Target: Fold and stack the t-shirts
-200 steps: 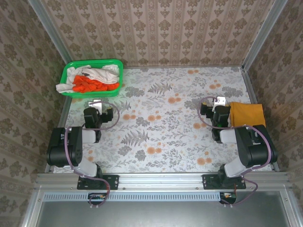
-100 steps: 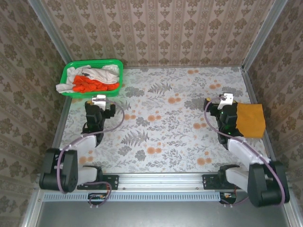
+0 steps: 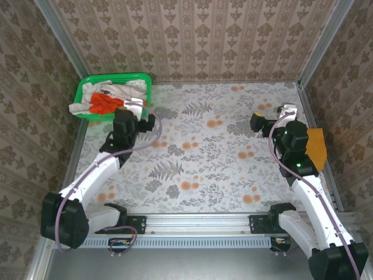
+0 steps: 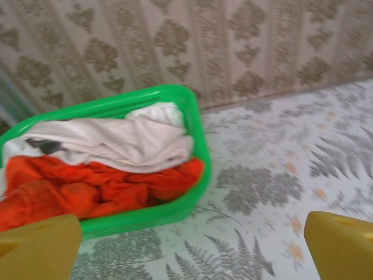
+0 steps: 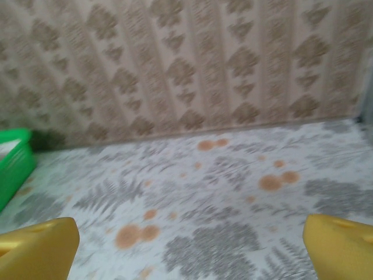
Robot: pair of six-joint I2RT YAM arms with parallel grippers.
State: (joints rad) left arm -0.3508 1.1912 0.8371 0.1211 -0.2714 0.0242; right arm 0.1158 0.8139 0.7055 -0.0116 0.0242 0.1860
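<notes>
Both released: the left claw [image 3: 135, 105] has its yellow fingers [image 4: 36, 247] spread wide with nothing between them, and it hangs just by the near right corner of the green plastic basket [image 3: 112, 76] at the far left of the floral-print counter [image 3: 198, 169]. From the left wrist, the basket sits ahead and left of the claw's centre line. The bright orange-red cloth t-shirt [image 4: 87, 186] is crumpled along the basket's near side, long axis left-right, with the off-white cloth t-shirts [image 4: 116, 143] heaped behind it on the far side. Orange-red is closest, so likely a reach forward, left and down. The right claw [image 3: 285, 111], also empty, is far right, well apart from the basket. The mustard yellow folded t-shirt [image 3: 317, 146] lies at the right edge beside that arm. Left arm clearly nearer for the pick.
</notes>
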